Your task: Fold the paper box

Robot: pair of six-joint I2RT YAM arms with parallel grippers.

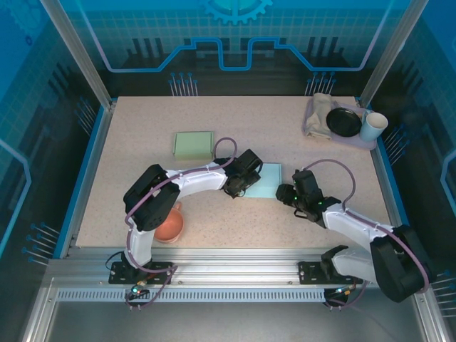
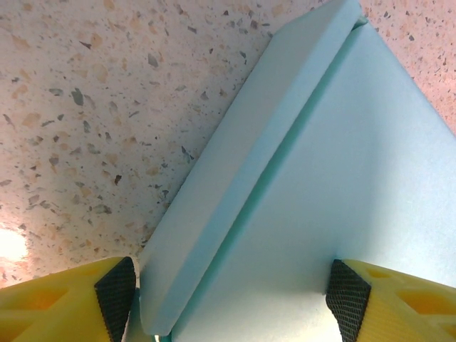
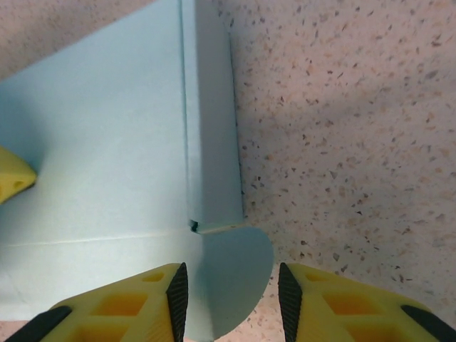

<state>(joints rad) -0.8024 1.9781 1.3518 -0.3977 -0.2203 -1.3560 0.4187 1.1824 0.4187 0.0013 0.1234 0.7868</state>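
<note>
The paper box (image 1: 268,178) is a light blue sheet lying flat on the speckled table, partly folded. My left gripper (image 1: 239,187) is at its left edge. In the left wrist view that gripper (image 2: 231,308) stands open, its pads (image 2: 114,296) straddling the end of a raised side flap (image 2: 242,164). My right gripper (image 1: 286,192) is at the sheet's right edge. In the right wrist view it (image 3: 231,303) is open around a rounded tab (image 3: 235,274) below a folded side strip (image 3: 210,142), with a gap between the tab and the right pad.
A pale green folded box (image 1: 194,144) lies behind the left gripper. A pink mug (image 1: 169,226) sits near the left arm's base. At the back right a tray (image 1: 370,144) holds a black plate (image 1: 343,122), a cloth and a white cup (image 1: 372,126).
</note>
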